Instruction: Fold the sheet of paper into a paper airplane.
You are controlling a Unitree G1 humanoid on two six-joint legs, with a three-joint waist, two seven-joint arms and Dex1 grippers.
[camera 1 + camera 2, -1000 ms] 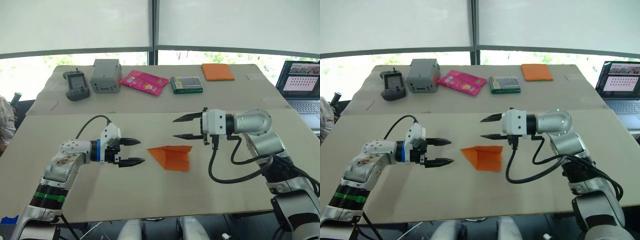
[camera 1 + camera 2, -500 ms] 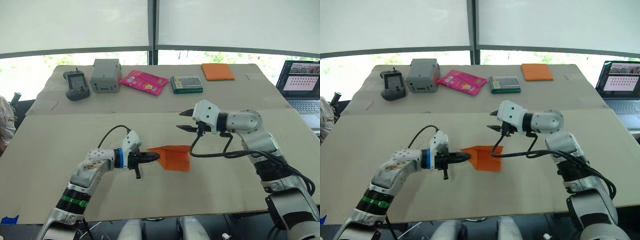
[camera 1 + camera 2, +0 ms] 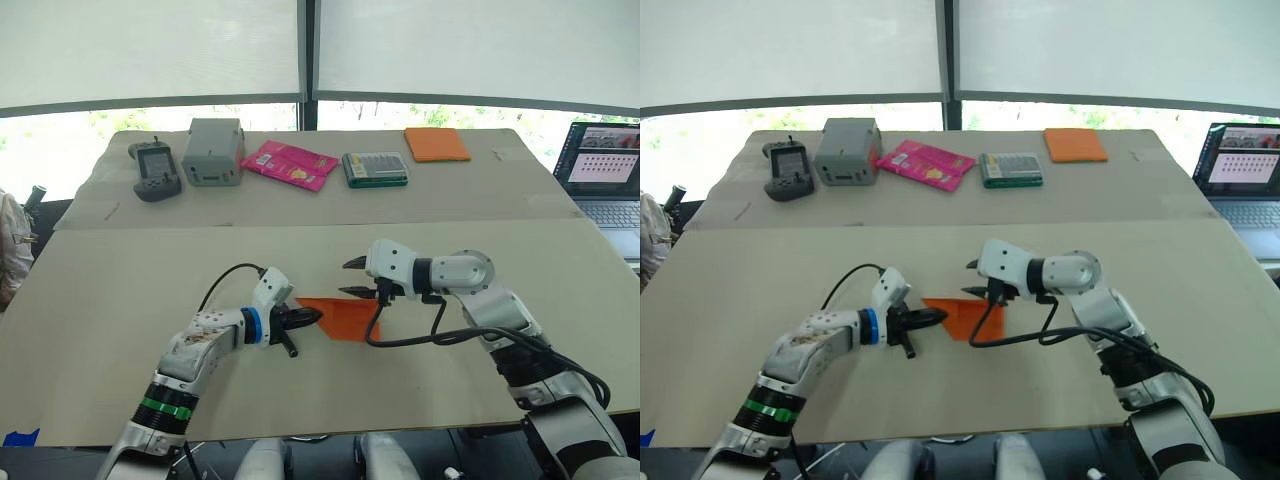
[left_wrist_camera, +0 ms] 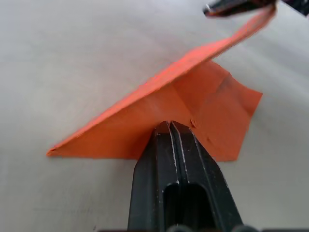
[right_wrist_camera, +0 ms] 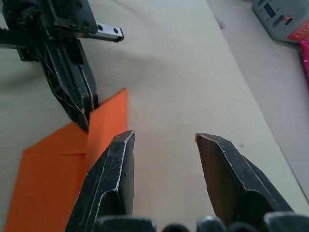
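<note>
Beige worktop [image 3: 120, 290], seam across middle; white blinds and bright windows behind. Sheet of paper [image 3: 345, 315], folded orange wedge, mid-worktop. Left gripper [image 3: 303, 317] fingers pressed together, at wedge's slanted left edge. Right gripper [image 3: 353, 278] fingers spread, empty, at wedge's 1 o'clock corner. Laptop [image 3: 603, 180] at 3 o'clock edge.

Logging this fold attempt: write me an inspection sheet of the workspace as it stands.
Surface: pale table, seam across the middle.
Job's things: sheet of paper, folded orange wedge, one flap lifted.
Clutter: handheld controller, grey box, pink packet, green case, orange pad along the far edge.
Grippers: left gripper jaws shut at the sheet's left edge; right gripper jaws open at its far edge.
Cables: black wrist cable on each arm.
Surroundings: laptop at right, blinds above.
</note>
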